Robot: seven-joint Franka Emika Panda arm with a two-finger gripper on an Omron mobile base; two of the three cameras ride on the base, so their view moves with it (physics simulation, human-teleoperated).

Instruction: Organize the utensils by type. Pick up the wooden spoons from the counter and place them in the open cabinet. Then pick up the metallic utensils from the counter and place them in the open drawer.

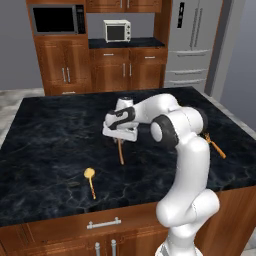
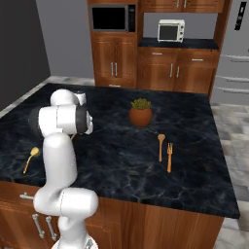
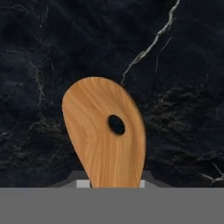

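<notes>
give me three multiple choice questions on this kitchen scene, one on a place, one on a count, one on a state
1. Where is the potted plant? A on the microwave; B on the black counter; C on the floor.
2. How many utensils lie close by the plant? A two; B four; C none.
3. What is the hand doing? A hanging open; B closed on a spoon with a hole; C closed on a cup.
Answers: 1 B, it stands on the stone top. 2 A, a wooden spoon and a fork lie side by side. 3 B, the fingertips flank the spoon in the hand view.
</notes>
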